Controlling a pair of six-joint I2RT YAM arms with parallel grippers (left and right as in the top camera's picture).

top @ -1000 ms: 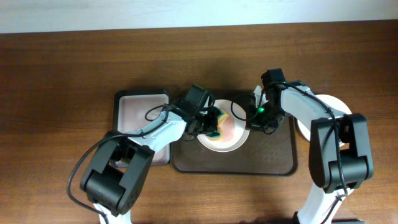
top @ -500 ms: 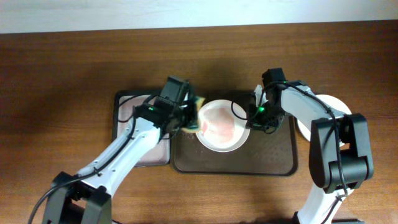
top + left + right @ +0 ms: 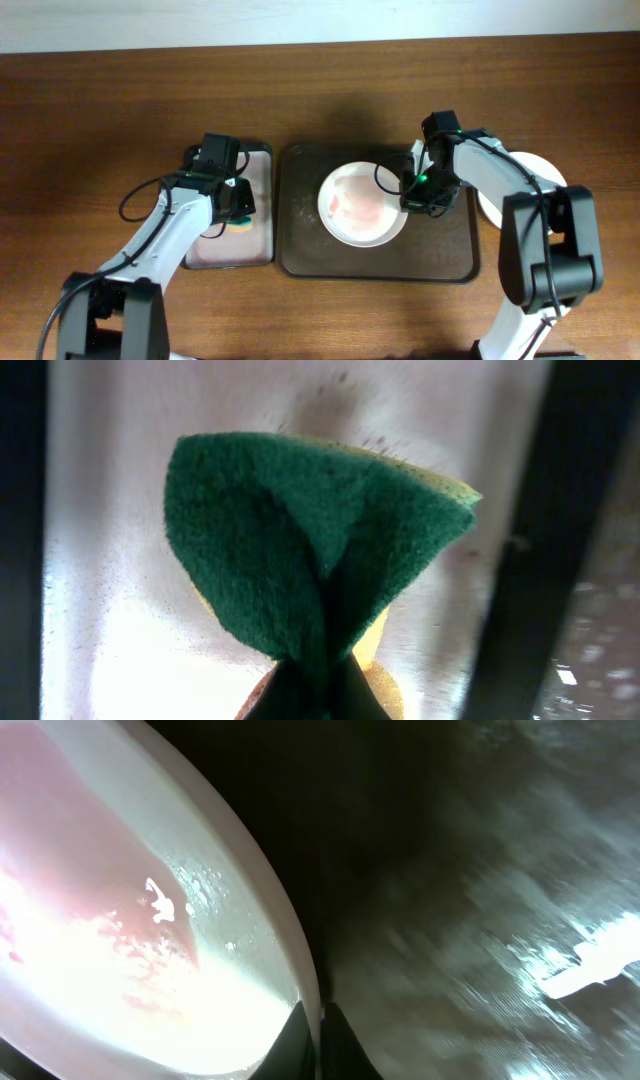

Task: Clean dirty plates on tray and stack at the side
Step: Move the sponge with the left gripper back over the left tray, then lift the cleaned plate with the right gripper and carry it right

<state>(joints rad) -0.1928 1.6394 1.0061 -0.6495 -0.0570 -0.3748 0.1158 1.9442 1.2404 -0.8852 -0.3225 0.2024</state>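
Observation:
A white plate (image 3: 361, 203) with faint pink smears lies on the large dark brown tray (image 3: 450, 255). My right gripper (image 3: 411, 195) is shut on that plate's right rim; the right wrist view shows the rim (image 3: 265, 910) pinched between the fingers (image 3: 318, 1020). My left gripper (image 3: 238, 218) is shut on a green and yellow sponge (image 3: 310, 550) and holds it over the smaller tray with pinkish lining (image 3: 215, 252), left of the large tray. Another white plate (image 3: 535, 170) sits on the table at the right, partly hidden by my right arm. No mint green plate shows.
The smaller tray's dark rim (image 3: 540, 510) runs along the right of the left wrist view. The brown wooden table (image 3: 100, 110) surrounds both trays. A pale wall edge runs along the top.
My left gripper has carried the sponge off the plate and leftward, from the large tray to above the smaller pink-lined tray. The right gripper has kept its hold on the plate's rim.

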